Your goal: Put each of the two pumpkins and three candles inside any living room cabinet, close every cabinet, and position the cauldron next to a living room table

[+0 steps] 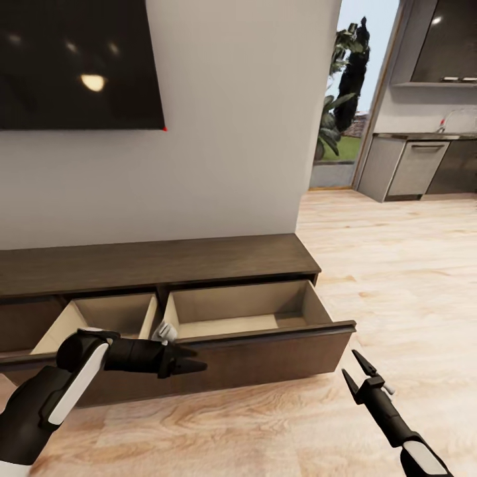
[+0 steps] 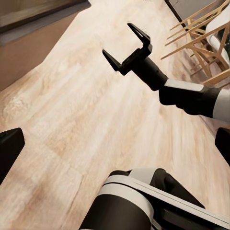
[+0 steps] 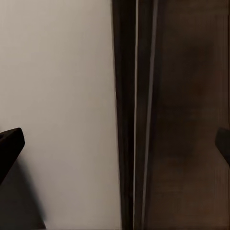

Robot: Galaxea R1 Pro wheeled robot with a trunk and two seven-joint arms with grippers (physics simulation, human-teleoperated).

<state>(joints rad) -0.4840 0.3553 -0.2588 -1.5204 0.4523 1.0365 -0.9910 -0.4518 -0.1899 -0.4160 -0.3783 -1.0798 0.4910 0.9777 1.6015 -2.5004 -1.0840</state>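
Both end effectors are empty: left end effector [image 1: 192, 366] looks spread near the cabinet [image 1: 265, 354] drawer front, right end effector [image 1: 354, 374] spread. We risk ramming the open drawers; no pumpkins visible.

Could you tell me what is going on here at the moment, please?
The robot faces the long dark-brown cabinet under the wall screen. Two of its drawers are pulled out; the right drawer looks empty. A pale part of the left gripper shows by the divider between them. The left gripper hovers near the drawer fronts, apparently empty, and the right gripper is open, holding nothing.
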